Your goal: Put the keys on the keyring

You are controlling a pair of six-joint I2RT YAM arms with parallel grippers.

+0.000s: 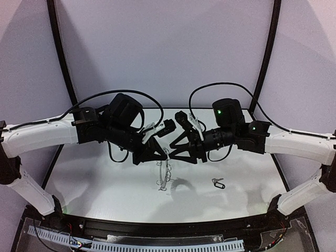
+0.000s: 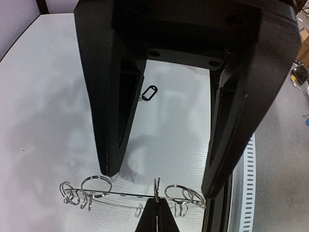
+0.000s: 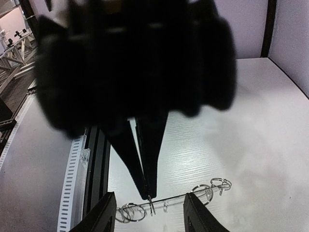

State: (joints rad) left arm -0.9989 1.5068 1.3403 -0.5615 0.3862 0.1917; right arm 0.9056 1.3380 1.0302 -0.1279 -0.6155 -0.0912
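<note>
Lying flat on the table point(image 1: 105, 173), the key point(image 1: 218, 183) is sitting at about 4 o'clock from the keyring point(image 2: 125, 195), well apart from it and from both claws. The keyring is hanging at 6 o'clock from the meeting claw tips in the top view. It is showing edge-on to both wrist cameras, with its wire loops bunching toward either end. The left claw point(image 2: 155, 205) is reaching in from 10 o'clock and is pinching the ring's rim near the middle of its length, its fingers pressed tight together on it. The right claw point(image 2: 160, 182) is reaching in from 2 o'clock with its fingers spread well apart. They are straddling the ring, with one tip near the loops at each end. Whether either tip is touching the loops I cannot tell, and it is clamping nothing.
</note>
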